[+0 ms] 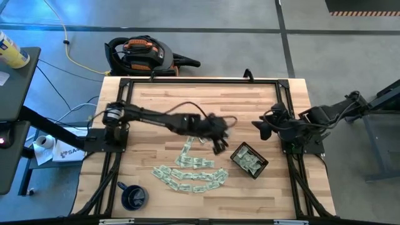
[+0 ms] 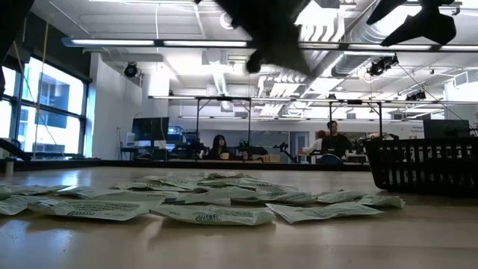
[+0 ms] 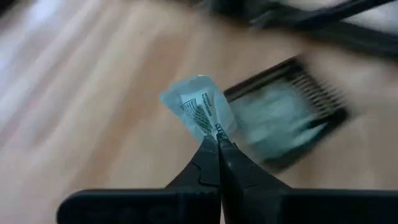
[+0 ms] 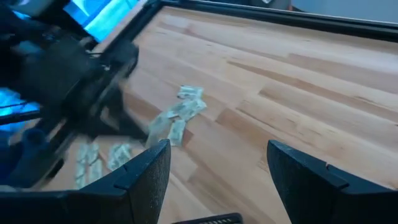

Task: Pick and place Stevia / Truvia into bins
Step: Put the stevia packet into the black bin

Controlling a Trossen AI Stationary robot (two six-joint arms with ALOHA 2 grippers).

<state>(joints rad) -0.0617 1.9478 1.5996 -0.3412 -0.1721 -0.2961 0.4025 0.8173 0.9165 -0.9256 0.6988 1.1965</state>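
Above the table (image 1: 162, 100), the left gripper (image 3: 217, 142) is pinching one sachet (image 3: 199, 109) near the black tray (image 1: 249, 160)
Some sachets are already lying inside the tray; many loose sachets (image 1: 190, 175) are waiting on the wood; the right gripper (image 4: 217, 165) is idling beside with fingers spread

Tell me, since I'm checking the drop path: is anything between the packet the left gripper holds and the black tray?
Nothing visible. The left gripper is shut on a packet, held above bare wood, and the black tray sits just beyond it with no object between. The right gripper waits off to the side.

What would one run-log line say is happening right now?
left gripper: shut on sachet, lifted, near black tray | right gripper: open, waiting at right side | loose sachets: on table
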